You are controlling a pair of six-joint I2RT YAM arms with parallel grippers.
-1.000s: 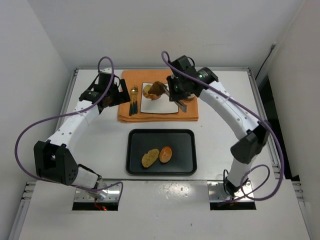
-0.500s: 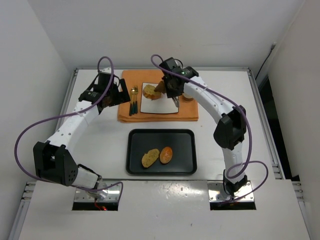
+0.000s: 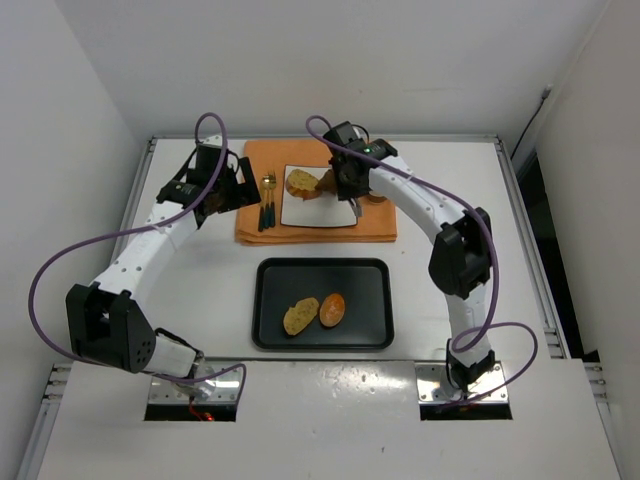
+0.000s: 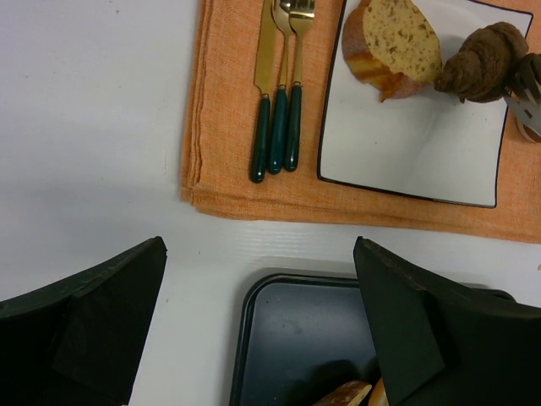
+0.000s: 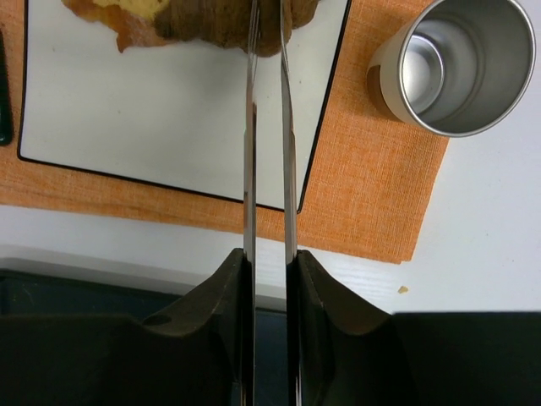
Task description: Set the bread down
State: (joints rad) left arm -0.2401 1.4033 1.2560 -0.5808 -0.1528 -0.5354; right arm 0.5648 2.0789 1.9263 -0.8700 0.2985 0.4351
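Note:
A dark brown bread roll (image 3: pixel 325 180) (image 4: pixel 482 63) (image 5: pixel 224 21) lies on the white square plate (image 3: pixel 318 212) (image 4: pixel 406 152) (image 5: pixel 152 110), touching a pale bread slice (image 3: pixel 300 182) (image 4: pixel 397 38). Metal tongs (image 5: pixel 266 152) (image 4: pixel 526 85) reach the roll with their tips on either side of it. My right gripper (image 3: pixel 347 183) (image 5: pixel 267 258) is shut on the tongs' two arms. My left gripper (image 3: pixel 235 190) (image 4: pixel 259 245) hangs open over the table left of the plate, holding nothing.
The plate sits on an orange mat (image 3: pixel 255 228) with cutlery (image 3: pixel 267 200) (image 4: pixel 279 93) on its left and a steel cup (image 5: pixel 456 63) on its right. A black tray (image 3: pixel 370 290) (image 4: pixel 296 338) nearer me holds two bread pieces (image 3: pixel 300 315) (image 3: pixel 331 308).
My right arm has swung in towards the plate and brought the tongs and dark roll down beside the slice. The left arm has not moved.

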